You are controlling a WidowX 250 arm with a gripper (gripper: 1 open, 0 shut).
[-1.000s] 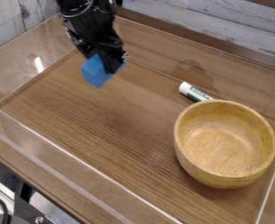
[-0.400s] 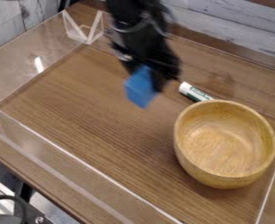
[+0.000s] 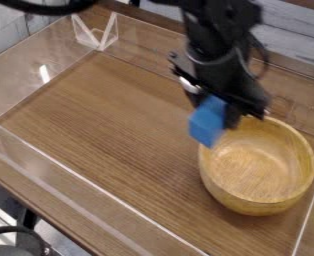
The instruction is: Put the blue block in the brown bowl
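1. Since the earlier pics your pincer (image 3: 216,100) has swung from the far-left part of the table across to the right, carrying the blue block (image 3: 208,120) w/ it; it was over bare wood a sec ago and now sits at the far-left edge of the brown bowl (image 3: 259,163).
2. Pincer state: clamped on the blue block. The block hangs from betw. the black fingers, top end hidden in the grip, lower end free in the air.
3. Block is tilted, not square to the table; its lower corner points down twd the bowl's left rim.
4. Rel. to your pincer: the bowl lies below and to the right, mostly nearer the camera. The block overlaps the bowl's far-left rim in the pic; can't tell if it's truly over the rim or just in front of it.
5. Bowl is upright on the wood table (image 3: 93,150), light-brown w/ grain showing, nothing inside it that you can see.
6. White-and-green marker seen earlier just behind the bowl is now hidden behind your arm; can't confirm its spot.
7. Left of and behind the pincer: clear acrylic wall (image 3: 40,60) round the table and a small clear stand (image 3: 96,32) at the far edge.
8. Arm is a bit motion-blurred, so finger detail is unclear.
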